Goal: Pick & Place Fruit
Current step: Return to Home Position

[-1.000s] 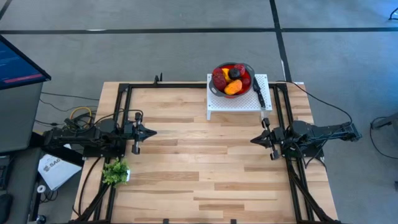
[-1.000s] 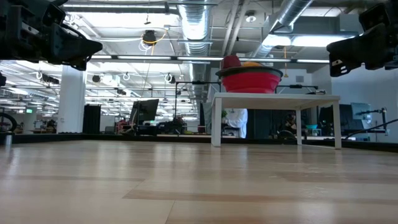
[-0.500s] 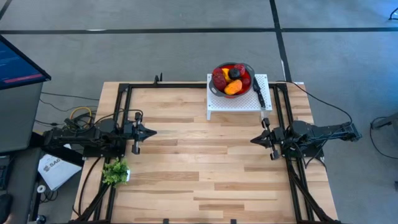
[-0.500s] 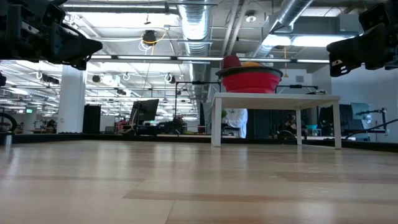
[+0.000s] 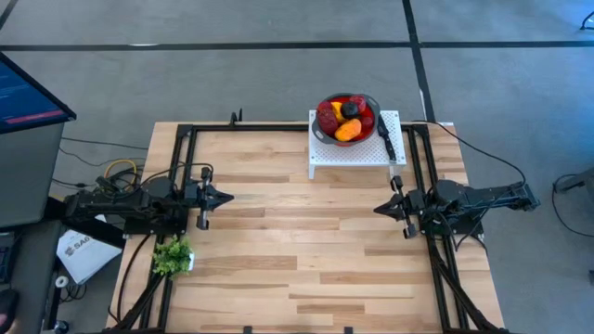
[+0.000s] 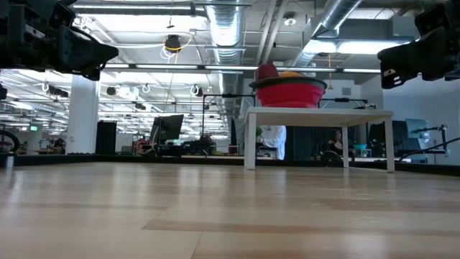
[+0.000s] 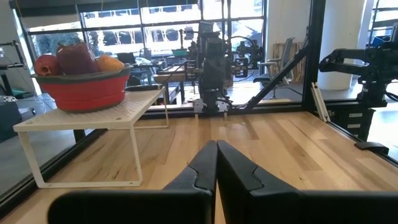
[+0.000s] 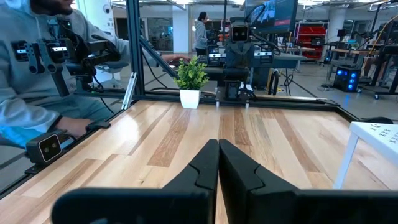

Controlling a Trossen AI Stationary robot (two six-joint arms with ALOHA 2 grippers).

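The fruit [image 5: 345, 116] is heaped in the red bowl [image 5: 318, 131] on the white shelf [image 5: 348, 156], with red, dark purple, yellow and orange pieces all piled together. Now across the wooden table [image 5: 306, 250] from the near edge. Closest in, by the left side rail, stands the leafy green bunch [image 5: 173, 255]. At mid-table the two arms face each other, well apart and clear of the wood. The left gripper [image 5: 227, 196] hovers on the left side, jaws pressed together and holding nothing. The right gripper [image 5: 378, 210] mirrors it on the right, jaws likewise closed and empty. Beyond them, at the far edge, the shelf carries the bowl, and the black-handled knife [image 5: 387, 139] lies just beside it on the right.
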